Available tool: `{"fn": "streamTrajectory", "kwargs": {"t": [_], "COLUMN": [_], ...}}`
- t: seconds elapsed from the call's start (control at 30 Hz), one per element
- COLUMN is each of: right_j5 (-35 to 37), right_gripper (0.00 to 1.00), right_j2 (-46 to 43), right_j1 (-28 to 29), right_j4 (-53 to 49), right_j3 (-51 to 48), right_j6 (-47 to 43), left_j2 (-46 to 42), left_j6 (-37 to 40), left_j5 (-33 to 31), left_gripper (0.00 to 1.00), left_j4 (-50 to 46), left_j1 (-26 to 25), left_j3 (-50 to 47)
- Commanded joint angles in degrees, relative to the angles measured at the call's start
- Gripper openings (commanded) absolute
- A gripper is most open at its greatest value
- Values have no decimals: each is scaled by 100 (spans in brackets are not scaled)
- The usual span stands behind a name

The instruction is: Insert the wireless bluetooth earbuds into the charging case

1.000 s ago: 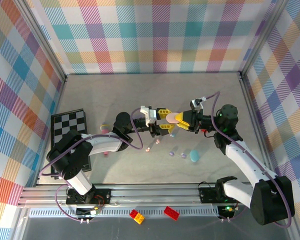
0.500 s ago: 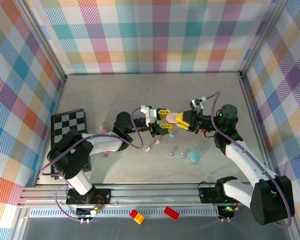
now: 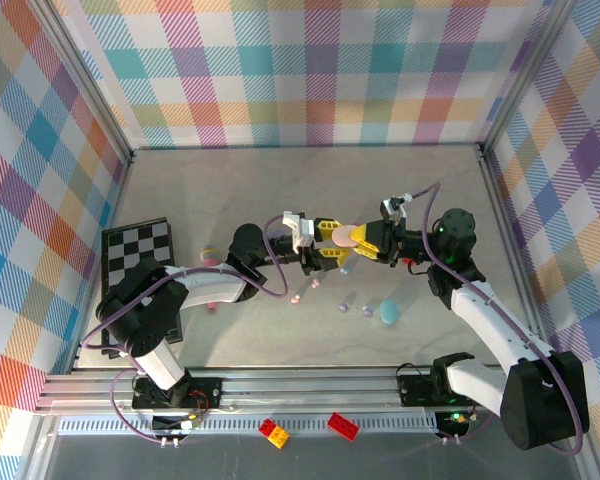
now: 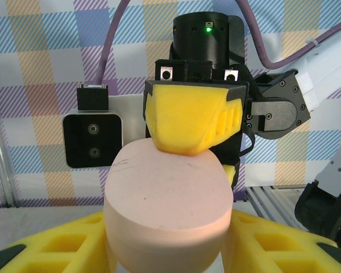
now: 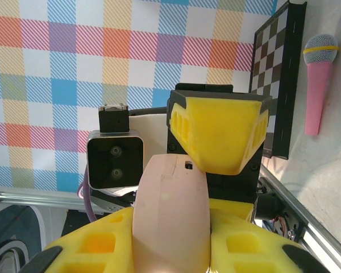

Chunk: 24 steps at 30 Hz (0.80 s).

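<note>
**Item 1 – pink case** (image 3: 340, 233). Oval, flat, matte pink. Raised off the table (image 3: 420, 190) near its centre, between the two tools. In the left wrist view its broad face is toward the camera; in the right wrist view it stands edge-on, with a faint seam and a small notch near the top.

**Item 2 – left tool** (image 3: 328, 238). Comes in from 9 o'clock. Yellow fingers (image 4: 57, 247) are part open around the pink case, one on each side across its width.

**Item 3 – right tool** (image 3: 365, 240). Comes in from 3 o'clock. Its fingers (image 5: 96, 244) are clamped on the broad faces of the same case.

**Item 4 – earbuds** (image 3: 347, 299). Several tiny stemmed pieces lying loose on the table at 6 o'clock from the held case, apart from one another. Lavender ones lie toward 5 o'clock, a pinkish one toward 7 o'clock. None is in the pink case.

**Item 5 – teal case** (image 3: 389, 312). Oval, on the table at 5 o'clock, just beside the nearest lavender earbud.

**Item 6 – checkerboard** (image 3: 135, 255). Black and white, at the table's 9 o'clock edge, partly under the left arm.

**Item 7 – toy microphone** (image 5: 318, 85). Pink, yellow band below the head, lying beside the checkerboard.

**Item 8 – toy bricks** (image 3: 273, 432). Two, on the near rail at 6 o'clock.
</note>
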Motion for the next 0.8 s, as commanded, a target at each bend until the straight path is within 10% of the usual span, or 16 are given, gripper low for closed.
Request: {"fn": "streamTrajectory", "kwargs": {"t": [0.0, 0.77], "right_j5": [-2, 30], "right_gripper": [5, 4], "right_j2": [45, 70], "right_j1": [0, 9], "right_j4": [-15, 420], "right_j3": [158, 155], "right_j6": [-140, 94], "left_j2": [-34, 78], "left_j6": [-107, -166], "left_j5": [152, 212], "left_gripper": [48, 46], "left_j4": [341, 337], "left_j1": [47, 45], "left_j3": [178, 248]}}
